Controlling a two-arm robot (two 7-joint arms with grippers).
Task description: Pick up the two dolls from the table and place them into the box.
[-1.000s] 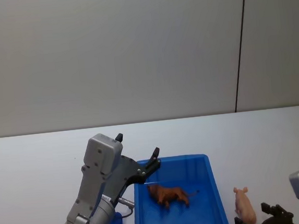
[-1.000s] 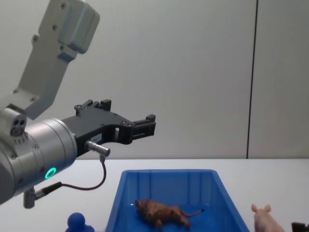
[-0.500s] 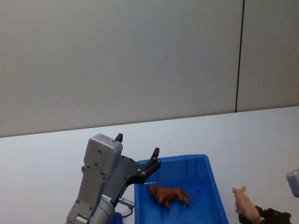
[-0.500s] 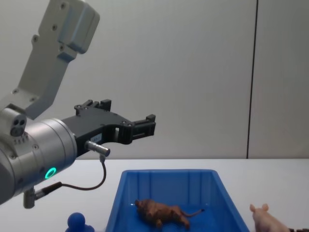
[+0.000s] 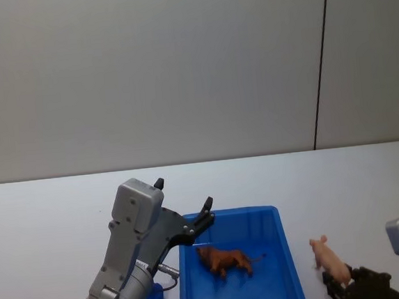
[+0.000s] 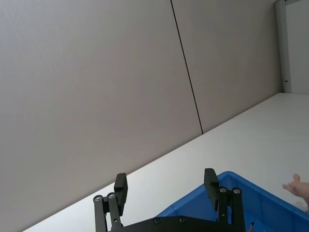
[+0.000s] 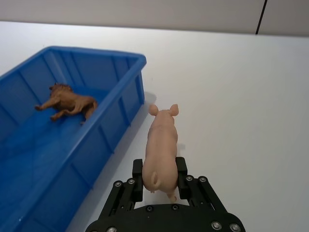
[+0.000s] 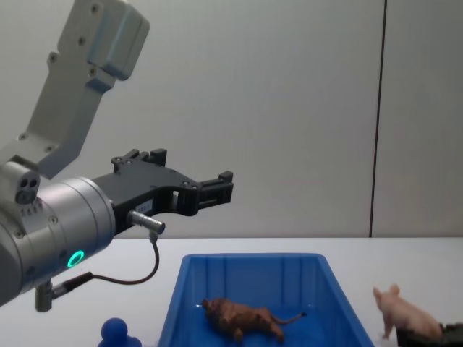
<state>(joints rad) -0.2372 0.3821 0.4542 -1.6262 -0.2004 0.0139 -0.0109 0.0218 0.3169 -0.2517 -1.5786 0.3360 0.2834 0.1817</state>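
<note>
The pale pink pig doll (image 7: 161,142) hangs just above the white table (image 7: 231,87), right of the blue box (image 7: 112,123). My right gripper (image 7: 159,176) is shut on its hindquarters. The same pig (image 8: 400,312) and right gripper (image 8: 427,334) appear low in the chest view, and the pig (image 5: 330,255) also in the head view. The brown lion doll (image 5: 224,260) lies on its side inside the box (image 5: 282,251). My left gripper (image 5: 184,194) hovers open above the box's far left corner, holding nothing.
A small dark-blue round-headed figure (image 8: 116,333) stands on the table left of the box, under my left arm. A grey wall with a dark vertical seam rises behind the table. Bare white tabletop stretches to the right of the pig.
My right gripper moved in and shut on the pig's rear, then lifted it slightly off the table. The left arm and the lion have not moved.
</note>
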